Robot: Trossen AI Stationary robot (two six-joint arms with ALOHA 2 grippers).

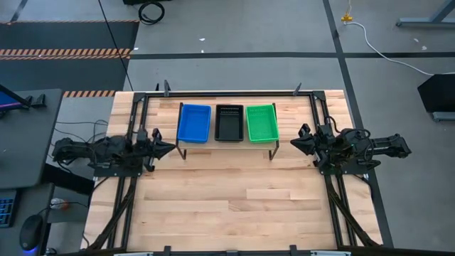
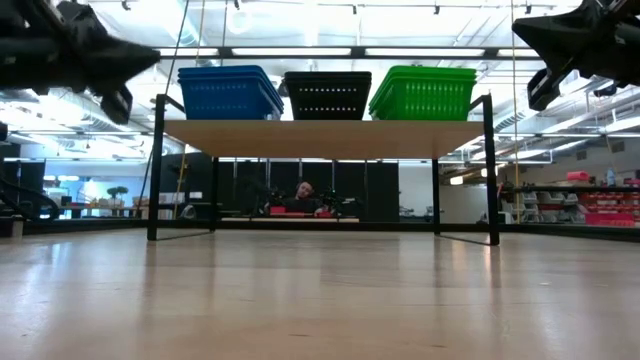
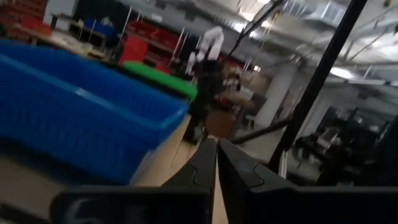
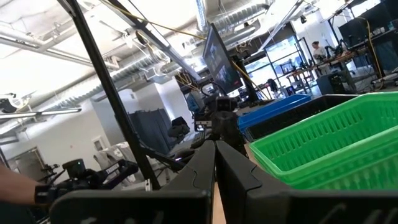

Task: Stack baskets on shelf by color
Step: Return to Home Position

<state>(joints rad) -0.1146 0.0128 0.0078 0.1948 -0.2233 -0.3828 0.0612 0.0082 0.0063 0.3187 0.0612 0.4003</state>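
High view: table (image 1: 234, 206), light wood, with black frame rails (image 1: 135, 128) down both sides. At far centre, three basket stacks stand side by side: blue baskets (image 1: 194, 123) leftmost, black baskets (image 1: 229, 122) in the middle, green baskets (image 1: 261, 122) rightmost. Openings face up; each long axis runs front to back, and the row runs left to right. Low view: all rest on the shelf (image 2: 325, 139). A person (image 2: 305, 195) shows beneath it, beyond the table. Left gripper (image 1: 169, 148) is off the shelf's left end, right gripper (image 1: 296, 143) off its right end. Both are raised, with fingers pressed together and holding nothing.
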